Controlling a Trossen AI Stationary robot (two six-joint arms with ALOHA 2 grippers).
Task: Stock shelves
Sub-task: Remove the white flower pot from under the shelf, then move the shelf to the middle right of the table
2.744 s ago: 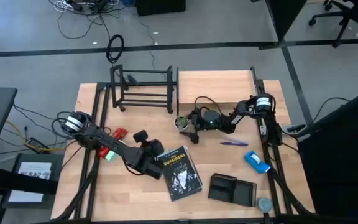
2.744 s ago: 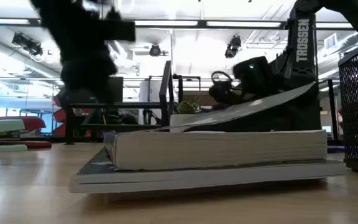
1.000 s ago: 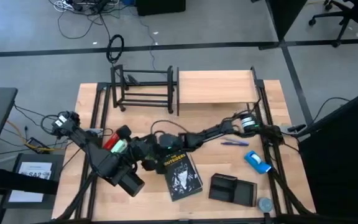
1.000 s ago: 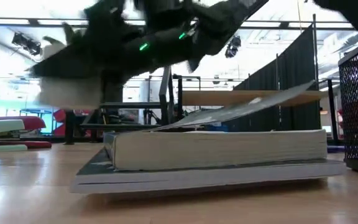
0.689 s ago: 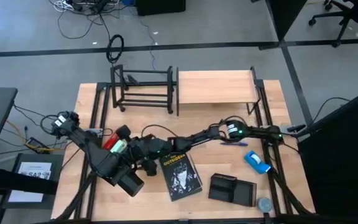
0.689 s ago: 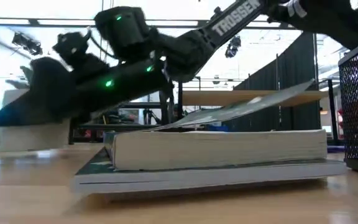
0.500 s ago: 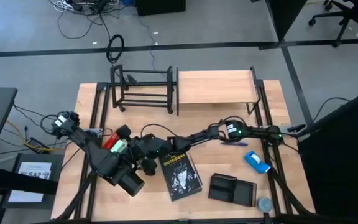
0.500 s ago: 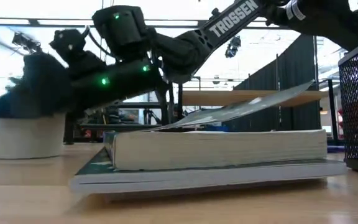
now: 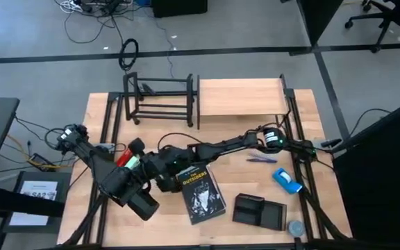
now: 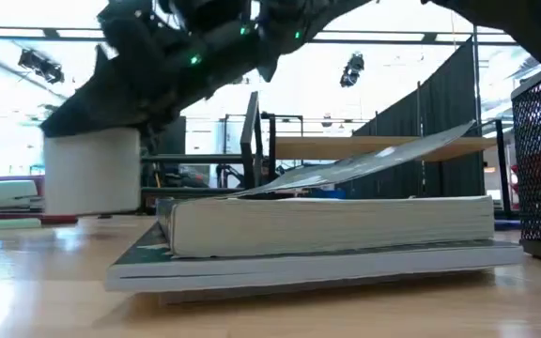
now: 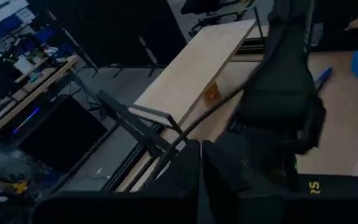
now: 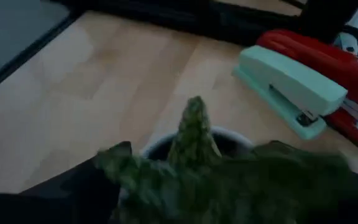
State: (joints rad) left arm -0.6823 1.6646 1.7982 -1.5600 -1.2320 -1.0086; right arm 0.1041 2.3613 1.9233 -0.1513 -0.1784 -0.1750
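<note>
Shelves (image 9: pixel 207 101) — two units, one book (image 9: pixel 201 193)

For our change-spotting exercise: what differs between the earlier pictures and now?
The right gripper carried the potted plant from beside the wood shelf across the table, past the book, toward the staplers. The left gripper drew back from the book. Book, black rack and wood shelf stayed put.

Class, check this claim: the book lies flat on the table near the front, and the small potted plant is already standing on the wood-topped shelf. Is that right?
Not quite. The book does lie flat near the front, but the potted plant is not on the wood-topped shelf. The low view shows its white pot down by the table beside the book, under the right tool; the high view shows that shelf top bare.
</note>
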